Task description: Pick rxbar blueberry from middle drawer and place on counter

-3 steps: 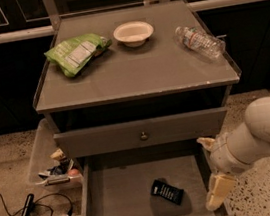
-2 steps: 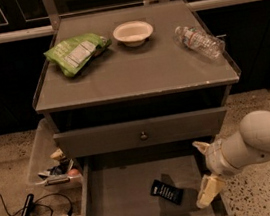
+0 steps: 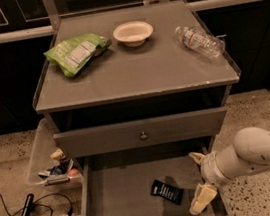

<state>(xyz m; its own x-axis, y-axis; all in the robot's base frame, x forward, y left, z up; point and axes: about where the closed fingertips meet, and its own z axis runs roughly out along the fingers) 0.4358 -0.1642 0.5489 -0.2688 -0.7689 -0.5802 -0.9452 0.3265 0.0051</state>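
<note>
One worry stands out: the gripper (image 3: 194, 182) hangs over the right side of the middle drawer (image 3: 120, 198), its two pale fingers spread wide with nothing between them. The rxbar blueberry (image 3: 167, 192) lies flat on that drawer's floor, right of its centre and toward its open front, just beside the claw but apart from it. The likeliest trouble, as I judge it, comes from how flat the bar sits. A thin wrapper on a plain floor gives the fingers little to bite, so a descent that stops short would close on air, and one that goes too deep would jam the fingertips on the drawer's floor. The bar also lies askew to the drawer's walls, so jaws not turned across its narrow width could shove it aside instead of pinching it. The arm comes in close to the drawer's right wall, and the shut drawer front (image 3: 141, 132) with its small knob sits just above the back of the drawer, so a careless lift might knock either. A slick wrapper could also slip free on the way up to the counter (image 3: 135, 74) above the drawer, where a green bag (image 3: 76, 53), a bowl (image 3: 133, 32) and a bottle (image 3: 199, 42) take up the far half. The bar itself is small, flat and rectangular, in a dark wrapper with pale print across its face
</note>
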